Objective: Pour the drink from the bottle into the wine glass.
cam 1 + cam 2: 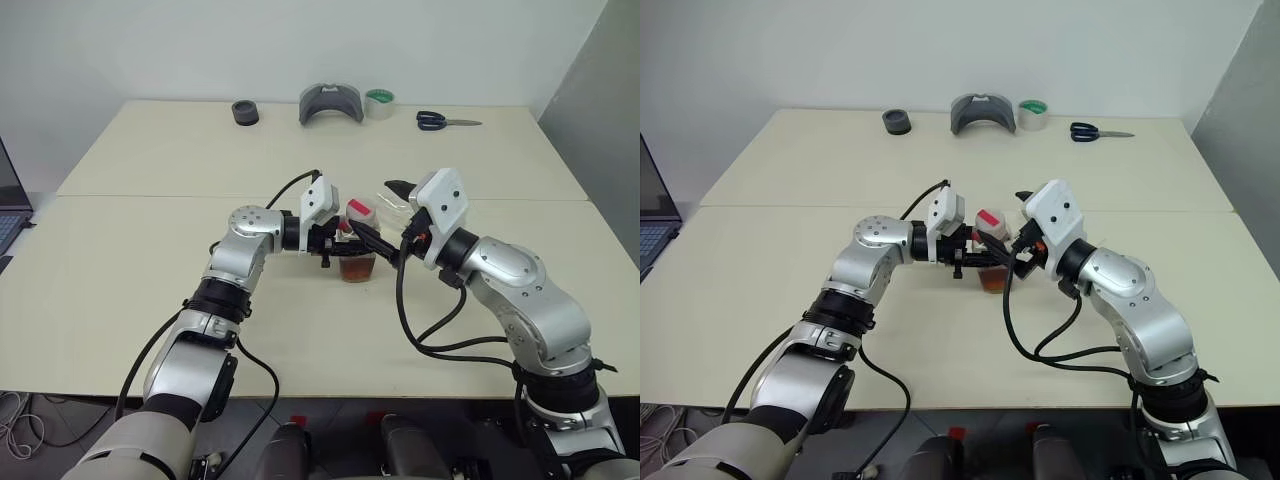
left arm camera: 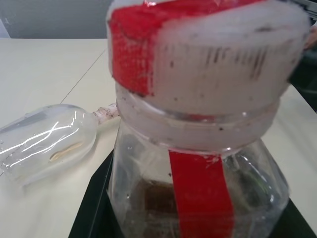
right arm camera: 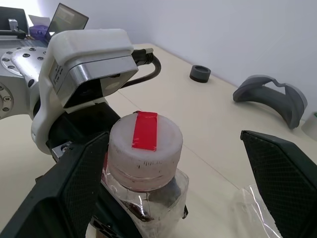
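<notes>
Colours on my feed, around the bottle

I see the bottle (image 3: 146, 171), clear, whitish cap (image 3: 145, 148) with a red strip; reddish-brown drink (image 1: 357, 268) low inside; black cross-hatched fingers (image 3: 74, 188) beside it; beyond it on the cream table (image 1: 150, 150), blue-handled scissors (image 1: 433, 120), green tape roll (image 1: 380, 103).

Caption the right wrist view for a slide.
Open right tool straddles the capped clear plastic bottle held by the left tool.

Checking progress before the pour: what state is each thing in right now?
bottle: capped, upright, partly filled with drink.
wine glass: lying on its side on the table, empty.
left gripper: shut on bottle.
right gripper: open, fingers either side of the cap.
scissors: closed.
</notes>
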`<action>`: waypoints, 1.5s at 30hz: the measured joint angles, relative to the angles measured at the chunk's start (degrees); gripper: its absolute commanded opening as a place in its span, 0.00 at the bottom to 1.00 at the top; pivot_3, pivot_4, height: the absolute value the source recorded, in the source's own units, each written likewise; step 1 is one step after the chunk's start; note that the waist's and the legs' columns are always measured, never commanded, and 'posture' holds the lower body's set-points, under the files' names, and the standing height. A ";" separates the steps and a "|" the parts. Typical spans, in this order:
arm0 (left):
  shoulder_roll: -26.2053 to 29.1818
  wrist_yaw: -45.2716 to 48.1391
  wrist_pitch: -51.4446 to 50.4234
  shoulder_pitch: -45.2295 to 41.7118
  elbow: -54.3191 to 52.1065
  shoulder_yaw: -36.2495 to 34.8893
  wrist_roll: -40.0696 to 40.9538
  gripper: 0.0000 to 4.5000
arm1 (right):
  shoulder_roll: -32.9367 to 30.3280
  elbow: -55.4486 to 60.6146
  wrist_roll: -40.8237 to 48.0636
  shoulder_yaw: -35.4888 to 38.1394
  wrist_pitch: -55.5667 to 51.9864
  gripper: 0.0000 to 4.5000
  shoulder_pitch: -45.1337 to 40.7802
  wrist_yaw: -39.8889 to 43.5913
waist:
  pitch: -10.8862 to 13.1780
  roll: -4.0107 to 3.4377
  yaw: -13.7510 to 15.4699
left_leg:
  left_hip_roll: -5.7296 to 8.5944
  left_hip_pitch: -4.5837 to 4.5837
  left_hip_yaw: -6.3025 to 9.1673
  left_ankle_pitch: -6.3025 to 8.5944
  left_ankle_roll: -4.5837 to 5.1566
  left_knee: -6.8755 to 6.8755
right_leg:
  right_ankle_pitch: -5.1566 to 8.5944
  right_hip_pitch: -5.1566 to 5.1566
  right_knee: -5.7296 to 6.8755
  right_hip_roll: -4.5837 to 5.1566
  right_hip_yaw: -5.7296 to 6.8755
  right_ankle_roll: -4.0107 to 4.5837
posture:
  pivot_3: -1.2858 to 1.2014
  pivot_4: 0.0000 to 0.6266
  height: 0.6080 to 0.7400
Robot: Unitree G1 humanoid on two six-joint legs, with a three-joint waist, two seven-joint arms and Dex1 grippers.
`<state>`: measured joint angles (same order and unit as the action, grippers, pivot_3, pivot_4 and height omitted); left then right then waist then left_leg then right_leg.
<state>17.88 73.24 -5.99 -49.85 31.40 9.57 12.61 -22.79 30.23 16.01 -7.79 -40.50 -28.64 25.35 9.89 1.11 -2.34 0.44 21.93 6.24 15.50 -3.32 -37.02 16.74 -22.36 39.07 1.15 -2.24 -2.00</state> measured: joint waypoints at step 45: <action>0.21 0.00 -0.05 0.00 0.01 -0.27 0.09 0.38 | -1.79 1.42 2.74 1.76 -1.24 1.00 0.94 0.02 | 0.00 0.00 0.00 | 0.00 0.00 0.00 0.00 0.00 0.00 | 0.00 0.00 0.00 0.00 0.00 0.00 | 0.52 0.24 1.00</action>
<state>18.09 73.24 -6.04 -49.85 31.41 9.31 12.71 -24.57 31.64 18.75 -6.03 -41.75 -27.70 25.37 9.89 1.11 -2.33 0.44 21.94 6.24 15.50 -3.32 -37.01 16.74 -22.36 39.06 1.15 -2.24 -2.01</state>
